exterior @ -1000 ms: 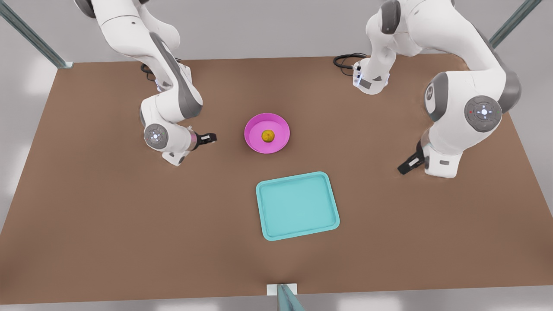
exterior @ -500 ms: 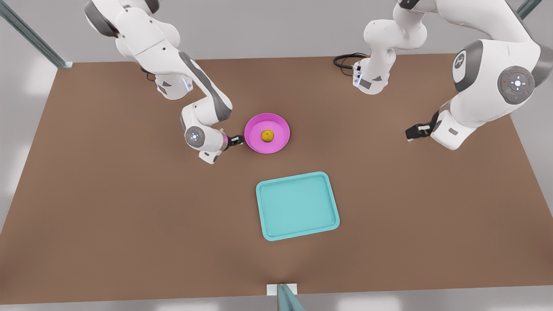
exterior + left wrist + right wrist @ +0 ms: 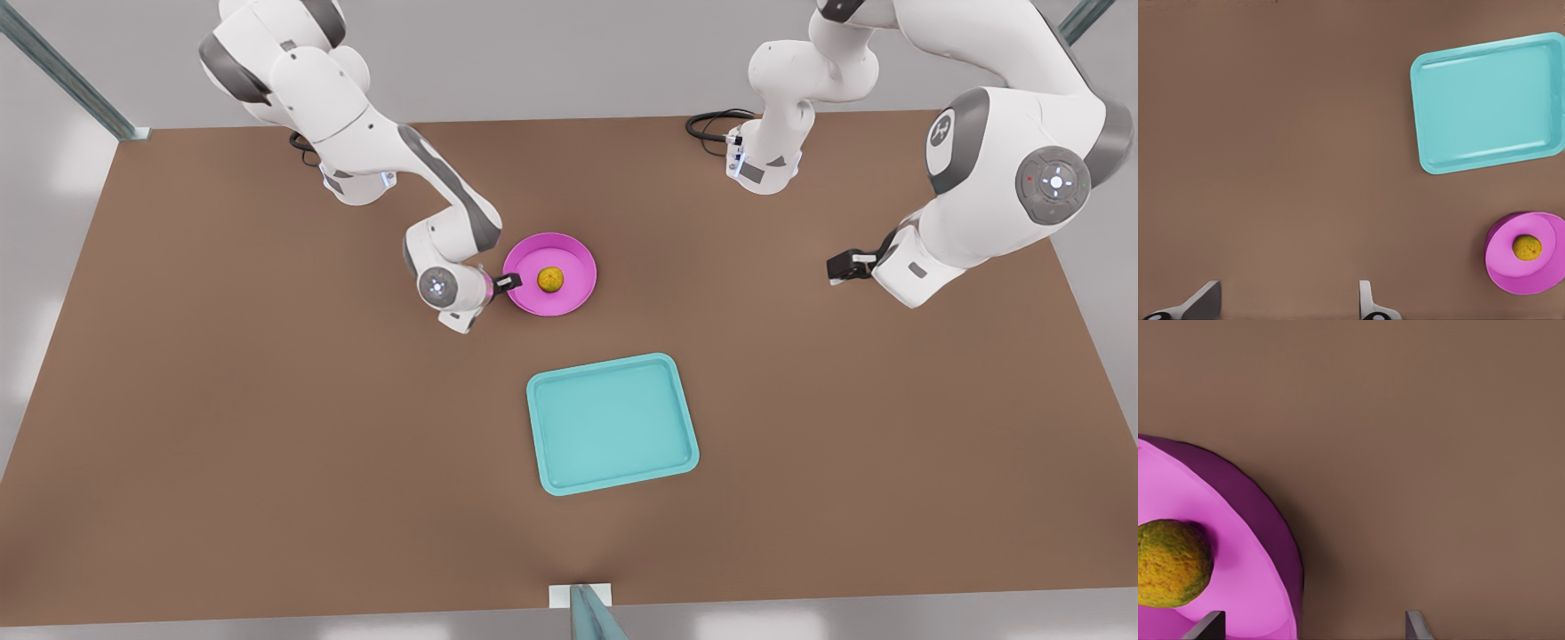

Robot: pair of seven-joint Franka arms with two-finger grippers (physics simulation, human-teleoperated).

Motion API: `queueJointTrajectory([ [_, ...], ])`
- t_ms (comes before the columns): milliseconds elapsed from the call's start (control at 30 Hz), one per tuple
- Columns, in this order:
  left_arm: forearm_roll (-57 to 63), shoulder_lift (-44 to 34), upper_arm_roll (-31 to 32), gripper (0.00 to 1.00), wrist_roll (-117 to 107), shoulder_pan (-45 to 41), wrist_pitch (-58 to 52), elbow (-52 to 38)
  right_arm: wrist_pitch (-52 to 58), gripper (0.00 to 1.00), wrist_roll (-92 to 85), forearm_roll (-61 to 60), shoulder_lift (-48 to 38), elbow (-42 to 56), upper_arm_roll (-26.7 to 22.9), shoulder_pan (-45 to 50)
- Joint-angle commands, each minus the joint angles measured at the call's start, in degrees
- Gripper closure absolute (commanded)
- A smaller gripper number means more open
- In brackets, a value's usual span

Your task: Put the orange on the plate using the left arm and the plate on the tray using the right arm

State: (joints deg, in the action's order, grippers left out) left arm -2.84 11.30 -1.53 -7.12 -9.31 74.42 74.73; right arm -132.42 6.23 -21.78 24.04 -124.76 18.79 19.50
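The orange lies in the middle of the magenta plate, which rests on the brown table. My right gripper is low at the plate's rim on the front view's left. In the right wrist view it is open, the plate's rim sits between its fingers, and the orange is just inside. The teal tray lies empty nearer the front edge. My left gripper hangs open far off on the front view's right; its view shows the tray, the plate and the orange.
Both arm bases stand at the table's back edge, with a black cable beside the one on the front view's right. Metal frame posts rise at the back corners, and a bracket sits at the front edge.
My right gripper has slid across the table toward the plate and reached its rim. My left arm has lifted and drawn back. Plate, orange and tray have stayed put.
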Motion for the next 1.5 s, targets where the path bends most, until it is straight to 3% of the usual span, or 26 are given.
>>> queueJointTrajectory([
  [0, 0.0, 0.0, 0.1, 0.0, 5.7, -0.1, 0.3, 0.0, -1.1, 0.0, -0.5, -0.1, 0.5, 0.1, 0.0, 0.3],
  [100, 0.0, -0.1, 0.7, 0.0, 5.2, 0.0, 0.3, -0.1, -1.9, 0.0, -0.7, 0.0, 1.0, 0.2, 0.0, 1.2],
  [133, 0.0, -0.1, 0.7, 0.0, 5.3, -0.1, 0.3, -0.1, -1.7, 0.25, -1.5, 0.0, 1.3, 0.2, 0.0, 1.2],
  [167, 0.1, -0.1, 0.7, 0.0, 5.3, 0.0, 0.3, -0.1, -1.7, 0.44, -1.7, 0.0, 1.9, 0.4, 0.0, 1.2],
  [233, 0.1, -0.1, 0.7, 0.0, 5.2, 0.0, 0.3, -0.1, -1.7, 0.48, -1.7, 0.0, 2.4, 0.5, 0.0, 1.2],
  [300, 0.1, -0.1, 0.7, 0.0, 5.2, -0.1, 0.3, -0.1, -1.5, 0.64, -1.7, 0.0, 2.6, 0.7, 0.1, 1.2],
  [400, 0.2, -0.1, 0.7, 0.0, 5.2, 0.0, 0.3, -0.1, -1.0, 0.77, -1.9, 0.0, 2.6, 1.7, 0.1, 1.5],
  [700, 0.3, -0.1, 0.7, 0.0, 5.2, 0.0, 0.3, -0.6, 2.3, 0.79, -4.0, 0.0, -0.7, 4.6, 1.6, 0.7],
  [1033, 0.4, 0.0, 0.7, 0.0, 5.2, 0.0, 0.3, -0.6, 3.0, 0.79, -3.5, -3.0, -1.6, 18.2, 0.5, -1.7],
  [1467, 0.5, 0.0, 0.9, 0.0, 5.0, -0.1, 0.3, -0.6, 0.9, 0.79, -2.9, -5.0, 21.0, 46.5, -2.9, -3.9],
])
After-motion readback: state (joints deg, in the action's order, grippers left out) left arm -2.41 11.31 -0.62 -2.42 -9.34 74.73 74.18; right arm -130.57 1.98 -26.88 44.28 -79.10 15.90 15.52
